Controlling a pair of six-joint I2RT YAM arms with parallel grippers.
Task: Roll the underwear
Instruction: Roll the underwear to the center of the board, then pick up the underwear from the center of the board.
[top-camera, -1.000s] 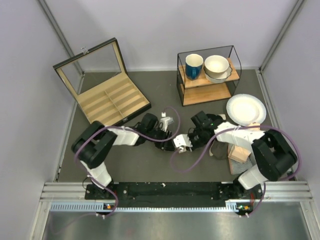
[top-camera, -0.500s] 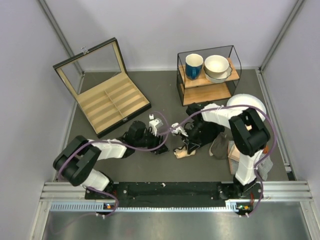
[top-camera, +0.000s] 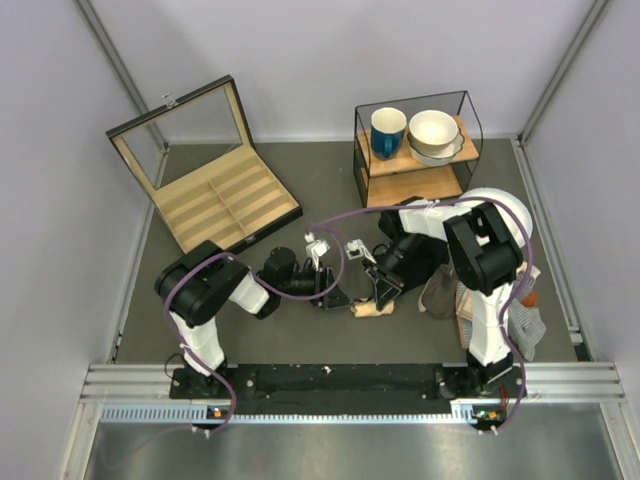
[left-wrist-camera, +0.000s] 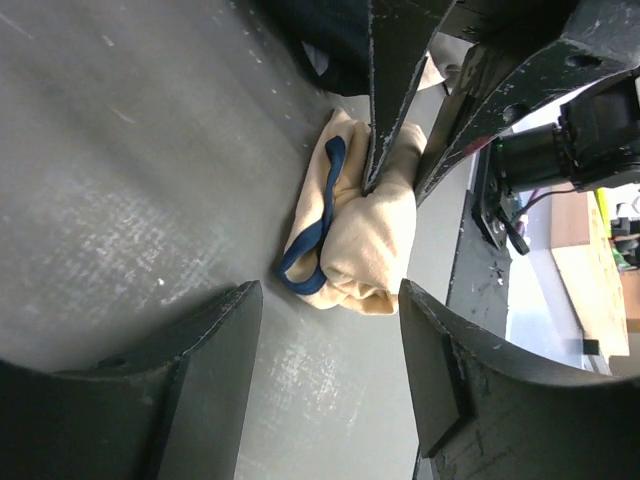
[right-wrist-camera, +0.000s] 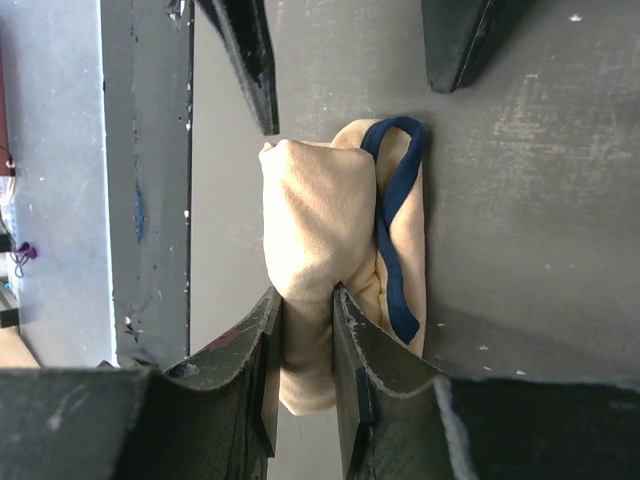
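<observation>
Beige underwear (top-camera: 372, 309) bunched, blue edging. Right gripper (right-wrist-camera: 305, 300) nipped tight on fold, from 12 o'clock. Left gripper (left-wrist-camera: 325, 300) spread wide at 9 o'clock, off cloth.

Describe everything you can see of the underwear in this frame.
The underwear is soft beige fabric with dark blue edging, bunched into a compact, loosely rolled bundle. It lies on the grey table between the two arms. The right gripper has its jaws shut on a fold at one end; the left gripper is open just off the other end, and contact there is unclear.
</observation>
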